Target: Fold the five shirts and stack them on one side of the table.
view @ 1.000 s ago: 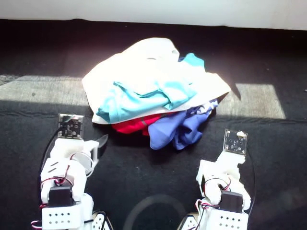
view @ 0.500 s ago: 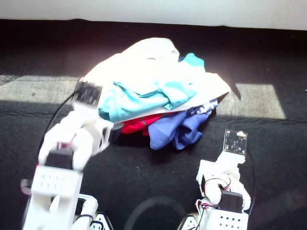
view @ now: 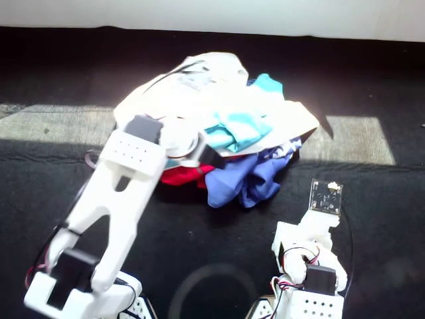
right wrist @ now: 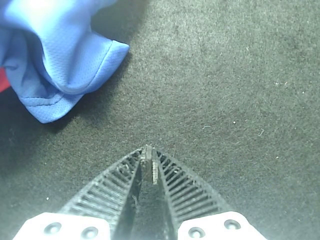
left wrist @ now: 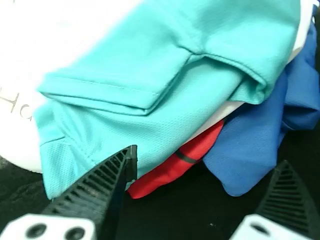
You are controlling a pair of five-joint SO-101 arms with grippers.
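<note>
Nothing fully readable. My left wrist view catches dark print on the white shirt, cut off at the frame edge: a few letter strokes, no whole word. The teal shirt, red shirt and blue shirt are plain. The circuit board in the high view has no legible marking.

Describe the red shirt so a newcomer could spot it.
On the black felt-covered table, find the heap of crumpled shirts at its middle. Along the heap's lower edge in the high view, a sliver of red shirt peeks from under the turquoise mesh shirt, beside the royal-blue mesh shirt. It is the only red piece, mostly buried.
</note>
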